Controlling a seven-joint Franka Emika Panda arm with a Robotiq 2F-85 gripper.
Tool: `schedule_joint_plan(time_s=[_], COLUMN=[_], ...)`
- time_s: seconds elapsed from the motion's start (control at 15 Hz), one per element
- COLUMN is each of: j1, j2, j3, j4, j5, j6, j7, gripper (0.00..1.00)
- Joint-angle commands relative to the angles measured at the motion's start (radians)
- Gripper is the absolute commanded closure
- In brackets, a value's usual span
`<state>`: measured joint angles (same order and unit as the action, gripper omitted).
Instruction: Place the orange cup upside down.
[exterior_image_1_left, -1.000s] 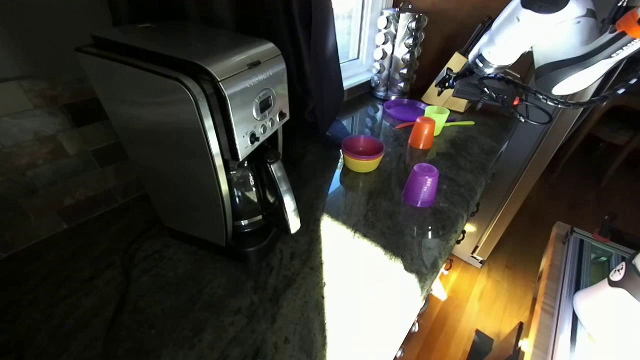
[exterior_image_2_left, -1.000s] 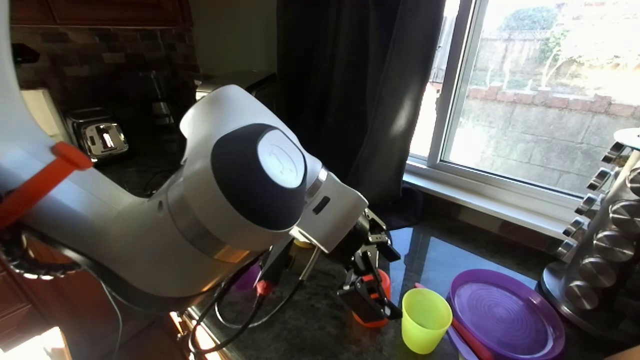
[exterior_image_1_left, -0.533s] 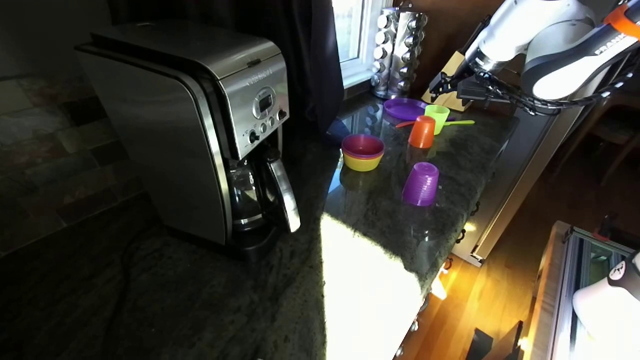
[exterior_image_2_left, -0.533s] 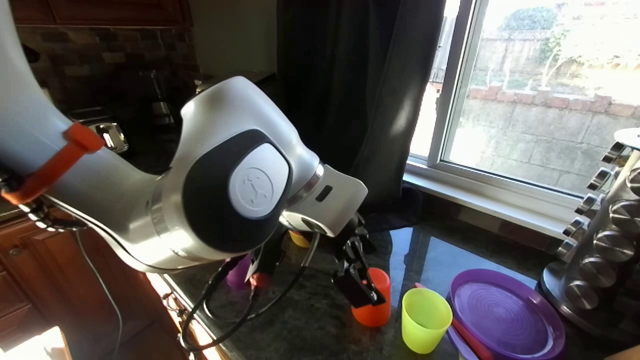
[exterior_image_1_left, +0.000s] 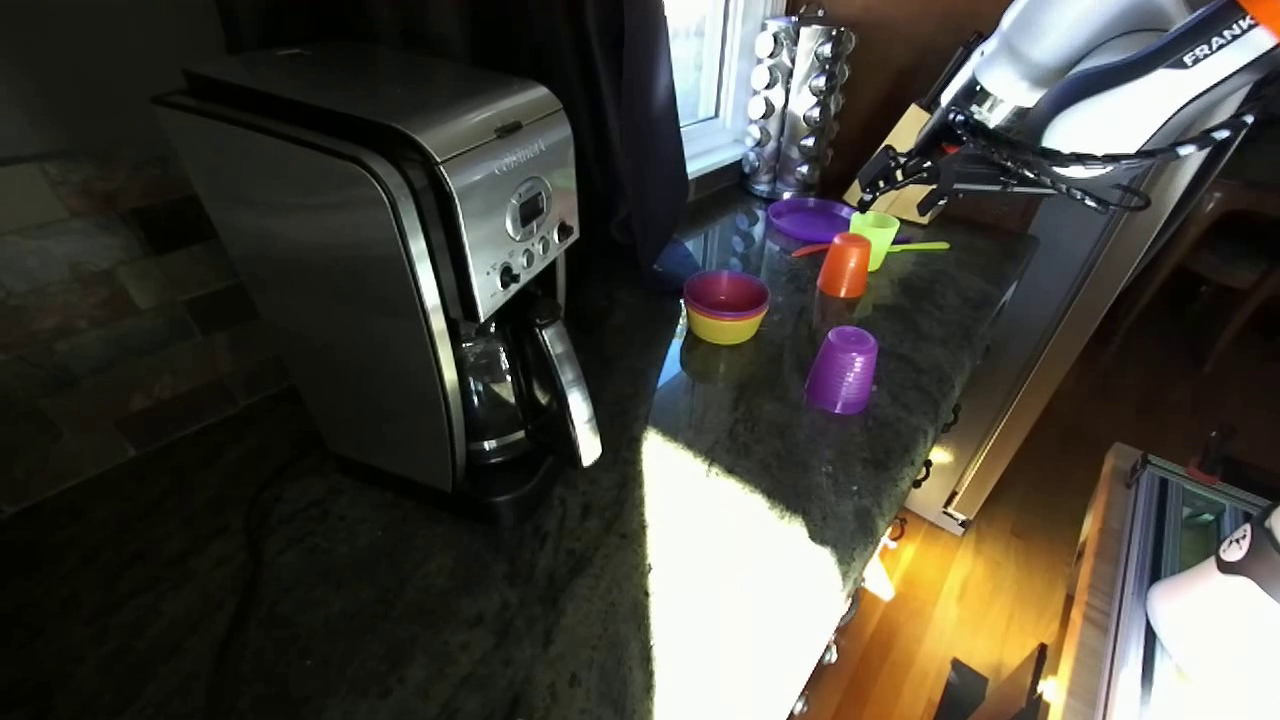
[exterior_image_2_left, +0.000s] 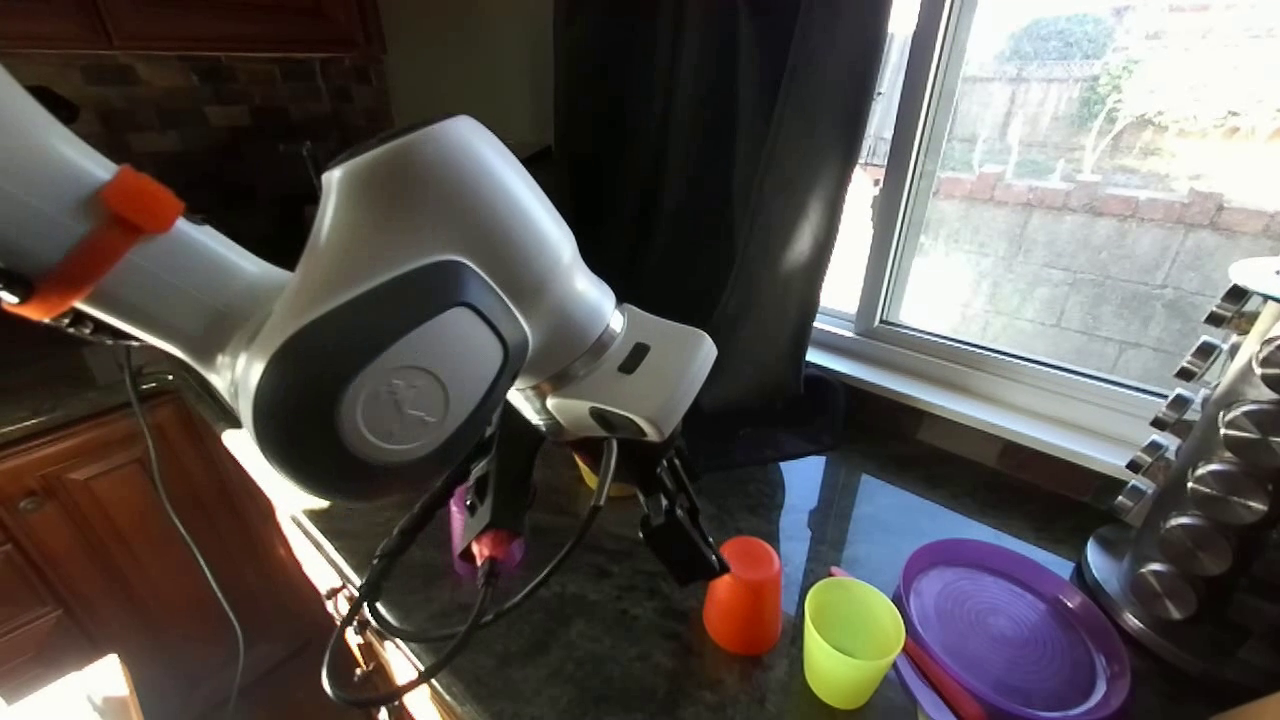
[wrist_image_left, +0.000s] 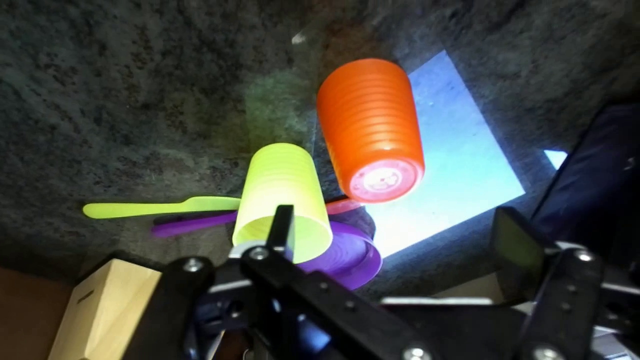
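1. Orange cup (wrist_image_left: 372, 120): upside down on the dark counter (exterior_image_2_left: 620, 640), narrow end uppermost, pale round mark of the base visible in the wrist view.
2. Gripper (wrist_image_left: 397, 232): raised above the counter, jaws spread wide, nothing between them; apart from the cup in the wrist view (overlap with the cup's upper edge in an exterior view, probably only line of sight).
3. Just changed: gripper drawn aside, cup now almost wholly in sight. Probable meaning for the task: required pose already met, withdrawal alone remaining.
4. Compared with a second earlier: jaws then across the cup's front in an exterior view, now only at its edge; cup unaltered in place and pose.
5. Immediate neighbours: green cup (wrist_image_left: 280, 185), mouth up, just beside; purple plate (exterior_image_2_left: 1010, 620) beyond. Green cup partly hidden by the gripper in the wrist view, hence a possible knock during a low retreat.
6. Farther out: purple cup (exterior_image_1_left: 842, 370), likewise upside down; bowl stack (exterior_image_1_left: 725, 318), mouths up, near that purple cup.
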<state>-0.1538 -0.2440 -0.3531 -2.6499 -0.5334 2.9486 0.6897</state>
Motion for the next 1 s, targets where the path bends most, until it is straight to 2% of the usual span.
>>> schedule_joint_plan(time_s=[0.0, 0.2, 0.4, 0.67, 0.93], j1=[-0.016, -0.086, -0.148, -0.186, -0.193], j2=[-0.136, -0.172, -0.184, -0.170, -0.170], j3=[0.025, 0.079, 0.124, 0.159, 0.169], j4=[-0.013, 0.028, 0.050, 0.055, 0.056], j5=[0.198, 0.269, 0.272, 0.278, 0.279], j6=[-0.157, -0.253, -0.272, -0.239, -0.240], j7=[-0.262, -0.375, -0.422, -0.427, -0.428], gripper=[0.00, 0.00, 0.00, 0.00, 0.00])
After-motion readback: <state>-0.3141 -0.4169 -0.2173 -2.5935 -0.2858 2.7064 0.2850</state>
